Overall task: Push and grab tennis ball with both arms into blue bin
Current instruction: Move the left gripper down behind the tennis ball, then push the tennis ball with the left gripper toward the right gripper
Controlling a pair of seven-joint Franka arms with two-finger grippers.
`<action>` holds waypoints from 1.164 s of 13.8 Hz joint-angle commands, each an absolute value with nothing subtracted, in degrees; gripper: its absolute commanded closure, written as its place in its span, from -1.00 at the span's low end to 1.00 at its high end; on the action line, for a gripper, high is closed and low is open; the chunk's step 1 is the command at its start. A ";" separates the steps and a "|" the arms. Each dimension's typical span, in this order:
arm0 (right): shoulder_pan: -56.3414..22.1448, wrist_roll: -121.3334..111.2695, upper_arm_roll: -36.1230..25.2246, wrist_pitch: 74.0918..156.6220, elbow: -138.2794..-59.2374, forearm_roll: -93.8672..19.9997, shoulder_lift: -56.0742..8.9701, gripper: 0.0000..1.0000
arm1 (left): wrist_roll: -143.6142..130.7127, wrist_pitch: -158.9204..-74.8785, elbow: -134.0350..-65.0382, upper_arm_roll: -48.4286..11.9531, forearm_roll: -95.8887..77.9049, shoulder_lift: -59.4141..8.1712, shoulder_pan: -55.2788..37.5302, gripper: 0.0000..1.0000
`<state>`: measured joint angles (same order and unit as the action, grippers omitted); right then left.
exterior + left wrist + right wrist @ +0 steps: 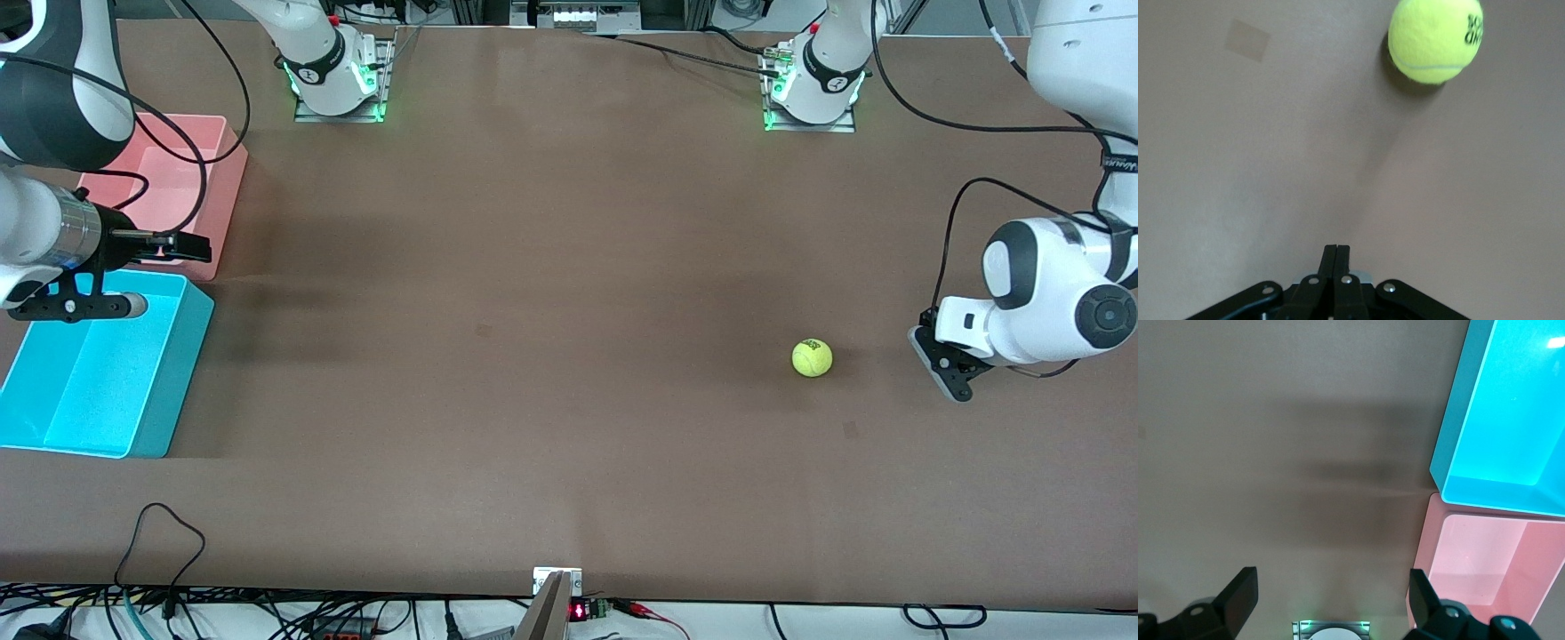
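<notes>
We count one fuzzy yellow-green tennis ball (pixel 812 357). We see two plastic tubs — one cyan blue bin (pixel 107 373), one pink bin (pixel 191 173) — and two white jointed arms (pixel 1058 302).

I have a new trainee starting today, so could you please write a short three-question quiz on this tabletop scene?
1. True or false: the tennis ball already lies in the blue bin.
2. Which claw has its fingers closed together? A) the left claw B) the right claw
3. Fill in: the tub beside the blue bin, farther from the front camera, is the ____ bin.

Key:
1. False; the ball lies on the bare table toward the left arm's end, near the left claw, while the blue bin stands at the right arm's end.
2. A; the right claw is open, up by the two bins.
3. Pink.
</notes>
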<state>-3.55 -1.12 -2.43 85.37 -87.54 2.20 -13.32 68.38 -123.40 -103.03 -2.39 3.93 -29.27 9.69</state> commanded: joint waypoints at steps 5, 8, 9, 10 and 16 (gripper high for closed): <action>-3.16 -1.76 -2.37 84.11 -87.27 2.99 -12.92 -1.00 | 83.14 -129.11 -101.60 -2.72 5.45 -33.40 9.58 1.00; -3.16 -1.67 -2.37 84.11 -87.28 3.08 -12.92 -1.00 | 83.32 -129.11 -101.69 -2.99 5.45 -34.27 8.53 1.00; -3.08 -1.76 -2.37 84.11 -87.45 2.99 -12.92 -1.00 | 82.97 -129.02 -101.78 -3.42 5.45 -35.06 7.66 1.00; -2.99 -1.84 -2.37 84.20 -87.28 3.16 -12.92 -1.00 | 82.01 -129.11 -101.78 -3.51 5.36 -35.85 4.78 1.00; -2.55 -1.67 -2.72 84.20 -87.27 2.29 -13.45 -1.00 | 66.27 -126.44 -93.99 -3.78 1.87 -38.68 -12.47 1.00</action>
<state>-3.04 -1.12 -2.77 84.93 -87.56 2.48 -13.33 67.79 -131.77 -100.34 -4.08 4.06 -37.98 -9.86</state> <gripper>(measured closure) 0.000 0.991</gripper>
